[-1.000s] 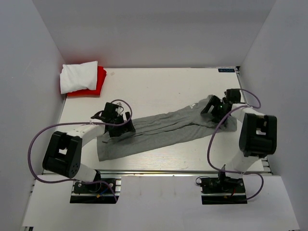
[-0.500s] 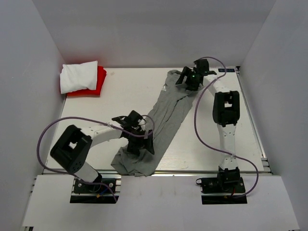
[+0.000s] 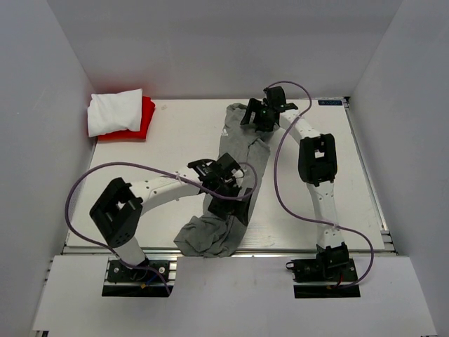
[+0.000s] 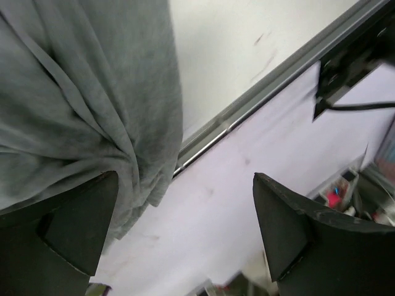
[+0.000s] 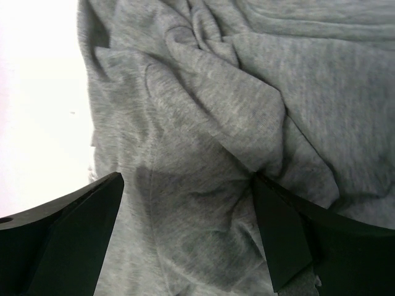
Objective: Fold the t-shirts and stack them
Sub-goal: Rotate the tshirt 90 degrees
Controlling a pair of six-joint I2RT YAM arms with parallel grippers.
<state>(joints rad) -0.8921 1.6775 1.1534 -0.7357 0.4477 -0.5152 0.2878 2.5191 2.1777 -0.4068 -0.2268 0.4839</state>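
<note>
Grey t-shirt (image 3: 245, 154): lying bunched in a long strip, its near end drooping over the table's (image 3: 175, 133) front rail.
Left gripper (image 3: 237, 205): hanging spread wide over the near part, grasping nothing.
Right gripper (image 3: 254, 116): hovering spread, empty, above the shirt's far end.
White t-shirt (image 3: 116, 111): sitting on the red t-shirt (image 3: 145, 119), far-left corner.
Bare tabletop lying on both sides.

You see only the edge of the red shirt (image 3: 149, 116) under the white shirt (image 3: 116, 111) at ten o'clock. The left gripper (image 3: 238, 203) hides the middle of the grey shirt (image 3: 242, 151).
</note>
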